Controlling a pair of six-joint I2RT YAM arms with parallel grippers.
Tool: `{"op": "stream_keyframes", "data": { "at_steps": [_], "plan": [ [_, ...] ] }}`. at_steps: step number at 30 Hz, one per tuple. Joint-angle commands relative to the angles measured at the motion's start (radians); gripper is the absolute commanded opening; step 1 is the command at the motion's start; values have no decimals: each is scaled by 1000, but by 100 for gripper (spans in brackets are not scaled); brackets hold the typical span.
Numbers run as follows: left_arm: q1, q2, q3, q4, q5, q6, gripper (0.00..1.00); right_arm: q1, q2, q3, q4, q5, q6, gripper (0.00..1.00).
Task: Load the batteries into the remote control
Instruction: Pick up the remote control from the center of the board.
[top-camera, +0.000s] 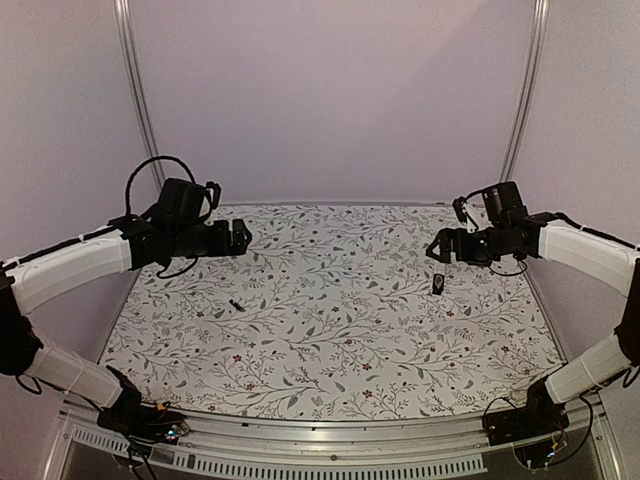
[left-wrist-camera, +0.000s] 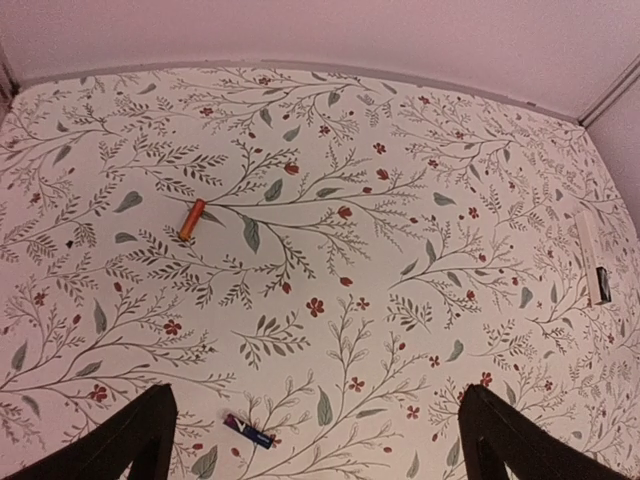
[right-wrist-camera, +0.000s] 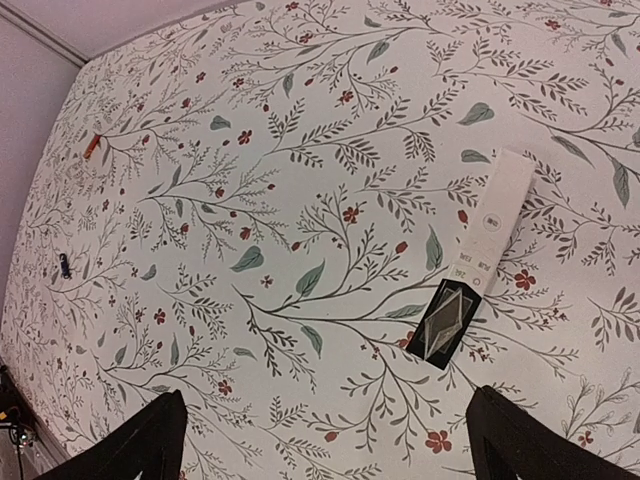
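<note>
One remote control lies below right claw.

The remote control lay flat on my right side, a slim white bar set on a diagonal, with a glossy black patch at one end. Well apart from it, on my left side, lay an orange battery and a dark blue battery. Both rested on their sides, not touching.
</note>
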Motion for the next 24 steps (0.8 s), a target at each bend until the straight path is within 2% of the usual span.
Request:
{"op": "stream_keyframes", "data": {
  "at_steps": [1, 7, 13, 24],
  "plan": [
    [-20, 10, 14, -60, -114, -26, 99, 9, 8, -4, -83, 91, -8, 99],
    [-28, -1, 6, -76, -220, -88, 100, -9, 28, 9, -147, 188, 7, 99],
    [-44, 12, 30, -131, -229, -59, 100, -35, 101, 26, -190, 251, 17, 99],
    [-52, -21, 3, -93, -242, -60, 100, -57, 276, 60, -141, 199, 17, 99]
  ]
}}
